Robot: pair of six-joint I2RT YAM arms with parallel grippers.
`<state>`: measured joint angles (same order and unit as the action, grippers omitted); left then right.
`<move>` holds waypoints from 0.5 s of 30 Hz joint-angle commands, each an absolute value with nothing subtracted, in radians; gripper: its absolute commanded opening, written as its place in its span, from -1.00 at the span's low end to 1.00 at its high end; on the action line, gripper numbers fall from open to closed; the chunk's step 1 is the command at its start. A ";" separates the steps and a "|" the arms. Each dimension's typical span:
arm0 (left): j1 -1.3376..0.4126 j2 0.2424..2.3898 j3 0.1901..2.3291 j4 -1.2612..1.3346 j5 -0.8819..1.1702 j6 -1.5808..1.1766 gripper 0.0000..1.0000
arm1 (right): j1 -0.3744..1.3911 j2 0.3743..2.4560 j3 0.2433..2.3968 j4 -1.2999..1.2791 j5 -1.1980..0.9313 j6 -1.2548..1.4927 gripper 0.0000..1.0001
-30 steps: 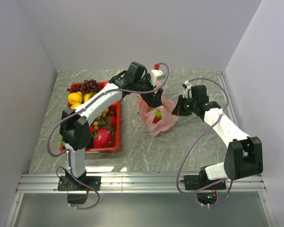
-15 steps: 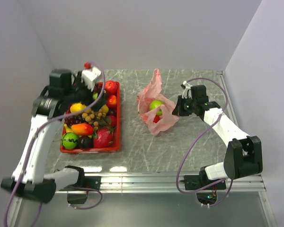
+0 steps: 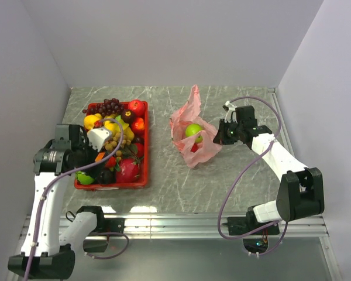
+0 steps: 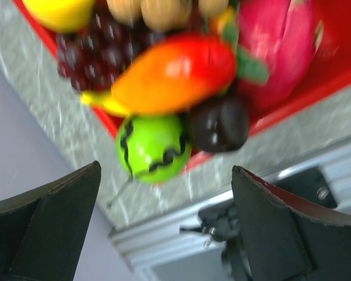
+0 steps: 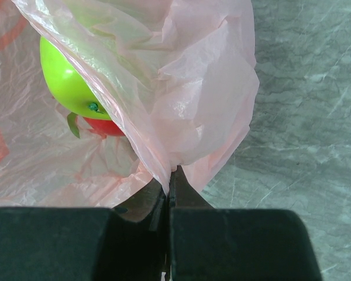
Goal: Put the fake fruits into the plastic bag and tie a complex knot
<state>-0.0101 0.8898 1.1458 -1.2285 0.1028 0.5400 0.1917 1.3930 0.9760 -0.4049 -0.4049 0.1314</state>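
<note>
The bag [image 3: 203, 153] lies in the middle of the surface [image 3: 245, 181], nearer the far edge than the near one, its mouth open upward and one loose flap [image 3: 192, 96] pointing at the far edge. Inside it sit a green apple [image 3: 193, 130] and, under that, a red fruit [image 5: 104, 127]. The right gripper [image 5: 169, 175] is clamped on a fold of pink film at the bag's right side, its fingers pressed together with the film between them.

The remaining fruits fill a red tray [image 3: 111, 186] along the left edge of the surface: grapes [image 3: 105, 107] at its far end, then a red apple [image 3: 136, 107], a lemon [image 3: 92, 121], tan berries [image 3: 112, 142] and a dragon fruit [image 3: 127, 171]. The left gripper [image 4: 165, 167] hangs above the tray's near left corner with its fingers spread wide and nothing between them. Below it lie a small striped watermelon [image 4: 153, 146], a mango [image 4: 175, 73] and a dark round fruit [image 4: 217, 123].
</note>
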 commanded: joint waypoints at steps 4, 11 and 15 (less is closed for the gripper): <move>-0.002 0.836 1.080 -1.338 -0.038 0.684 0.99 | 0.187 1.400 0.994 -0.390 -0.408 0.120 -1.00; 0.037 0.917 1.107 -1.286 0.007 0.816 0.99 | 0.186 1.408 1.009 -0.403 -0.407 0.103 -1.00; 0.069 1.026 1.301 -1.339 0.274 0.854 0.99 | 0.186 1.399 1.005 -0.405 -0.402 0.100 -1.00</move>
